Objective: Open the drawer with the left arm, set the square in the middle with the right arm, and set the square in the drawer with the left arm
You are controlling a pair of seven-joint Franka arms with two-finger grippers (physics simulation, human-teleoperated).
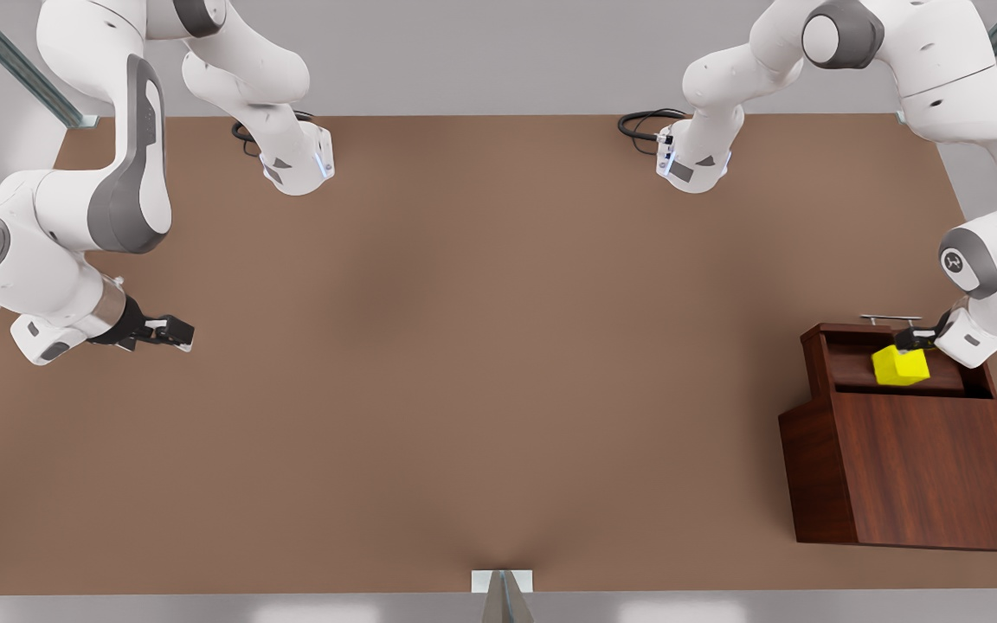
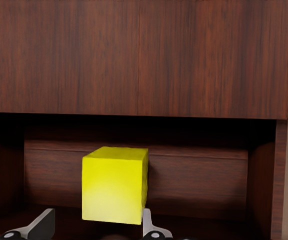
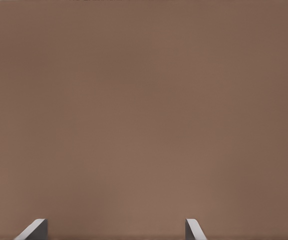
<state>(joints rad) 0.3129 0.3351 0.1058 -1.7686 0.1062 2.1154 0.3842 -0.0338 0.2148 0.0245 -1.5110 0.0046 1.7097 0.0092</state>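
Front view: left gripper over the open drawer, by the square; right gripper idles, parted.
Left wrist view: fingers spread, cube released inside; retreat could snag it.
Right wrist view: bare tabletop.

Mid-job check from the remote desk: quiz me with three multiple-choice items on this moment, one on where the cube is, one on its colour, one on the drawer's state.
1. Where is the square?
A. On the middle of the table
B. In the drawer, at the left gripper
C. In the right gripper

2. What colour is the square?
A. Yellow
B. Red
C. Blue

3. What state is the drawer in?
A. Shut
B. Lifted off the table
C. Pulled open

Key: 1 B, the front view shows it inside the tray by the left gripper; 2 A, its faces are bright yellow; 3 C, the tray sticks out from the box with its handle beyond.
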